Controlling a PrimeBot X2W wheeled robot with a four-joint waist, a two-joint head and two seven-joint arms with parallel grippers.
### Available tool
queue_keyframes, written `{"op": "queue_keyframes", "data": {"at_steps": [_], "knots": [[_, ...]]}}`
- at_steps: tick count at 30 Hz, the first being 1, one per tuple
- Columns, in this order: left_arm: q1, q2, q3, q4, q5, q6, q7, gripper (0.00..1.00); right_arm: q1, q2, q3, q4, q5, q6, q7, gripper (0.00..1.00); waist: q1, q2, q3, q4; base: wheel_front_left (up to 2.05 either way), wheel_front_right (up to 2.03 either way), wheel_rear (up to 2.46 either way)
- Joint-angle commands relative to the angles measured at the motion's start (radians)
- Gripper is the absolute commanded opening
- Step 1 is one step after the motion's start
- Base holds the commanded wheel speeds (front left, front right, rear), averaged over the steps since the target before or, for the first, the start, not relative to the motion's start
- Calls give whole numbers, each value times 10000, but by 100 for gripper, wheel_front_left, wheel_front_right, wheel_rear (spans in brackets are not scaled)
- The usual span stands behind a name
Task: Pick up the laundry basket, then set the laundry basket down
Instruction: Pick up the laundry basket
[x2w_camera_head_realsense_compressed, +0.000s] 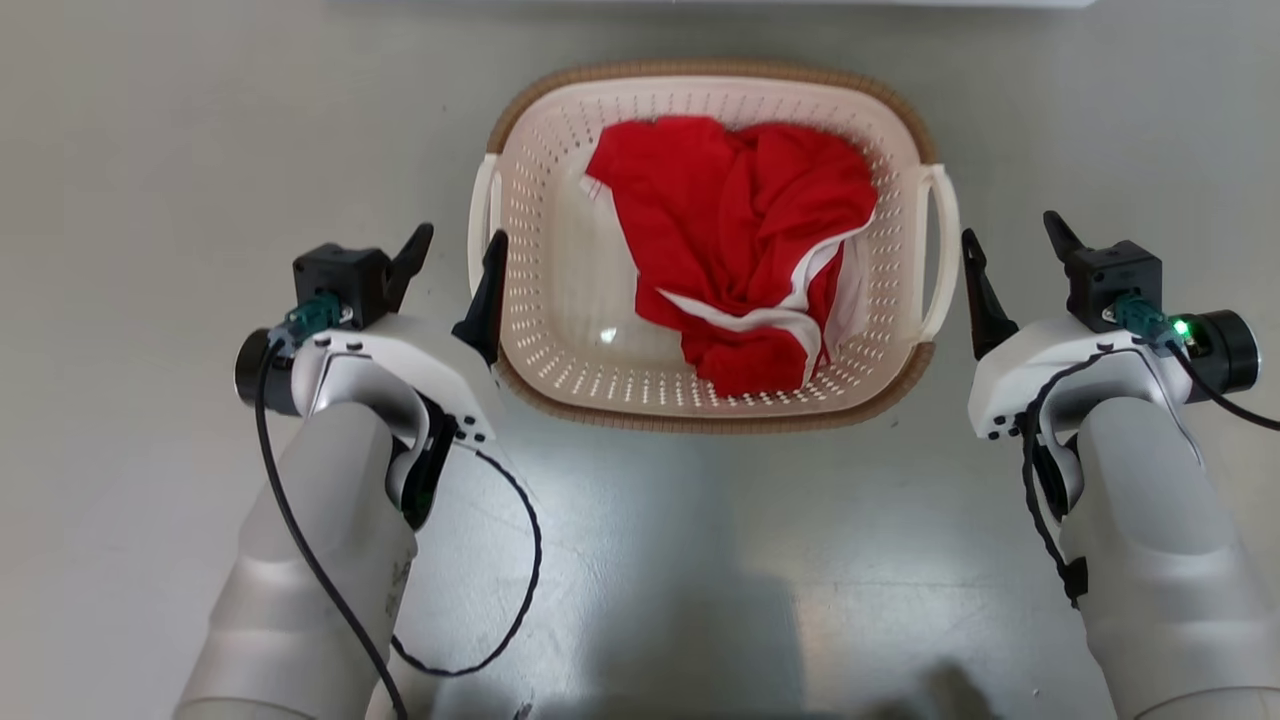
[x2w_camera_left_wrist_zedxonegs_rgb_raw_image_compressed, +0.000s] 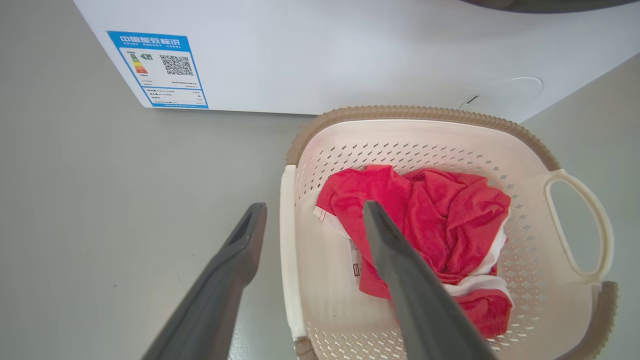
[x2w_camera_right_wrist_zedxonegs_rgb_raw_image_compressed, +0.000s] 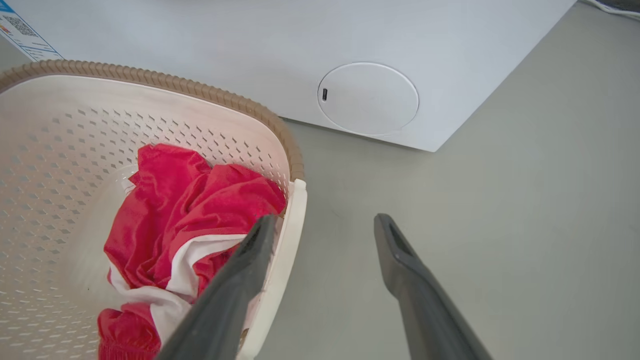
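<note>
The laundry basket (x2w_camera_head_realsense_compressed: 700, 72), cream-white and perforated with a brown woven-look rim, stands on the grey floor in front of me. A crumpled red and white garment (x2w_camera_head_realsense_compressed: 730, 220) lies inside it. My left gripper (x2w_camera_head_realsense_compressed: 460, 240) is open at the basket's left loop handle (x2w_camera_head_realsense_compressed: 482, 215). In the left wrist view that handle (x2w_camera_left_wrist_zedxonegs_rgb_raw_image_compressed: 286, 225) runs between my two fingers. My right gripper (x2w_camera_head_realsense_compressed: 1010, 228) is open beside the right handle (x2w_camera_head_realsense_compressed: 945, 250), its inner finger (x2w_camera_right_wrist_zedxonegs_rgb_raw_image_compressed: 260, 240) close against the handle (x2w_camera_right_wrist_zedxonegs_rgb_raw_image_compressed: 292, 235). I cannot tell whether they touch.
A white washing machine (x2w_camera_left_wrist_zedxonegs_rgb_raw_image_compressed: 350, 50) stands just behind the basket (x2w_camera_left_wrist_zedxonegs_rgb_raw_image_compressed: 425, 112), with a blue-edged label (x2w_camera_left_wrist_zedxonegs_rgb_raw_image_compressed: 157, 67) and a round cover (x2w_camera_right_wrist_zedxonegs_rgb_raw_image_compressed: 367, 97) low on its front. Open grey floor (x2w_camera_head_realsense_compressed: 150, 150) lies on both sides of the basket and between my forearms.
</note>
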Motion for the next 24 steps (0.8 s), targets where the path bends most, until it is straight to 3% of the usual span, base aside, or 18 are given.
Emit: {"op": "queue_keyframes", "data": {"at_steps": [1,24], "knots": [[-117,256,183,-25,-31,-57,-61,100,20,78,133,-13,-188,62,-151,100,0,0,318,90,0,0,0],[-1428,125,147,813,340,77,-62,100,-1051,78,436,714,-53,62,-452,100,0,0,1802,187,0,0,0]]}}
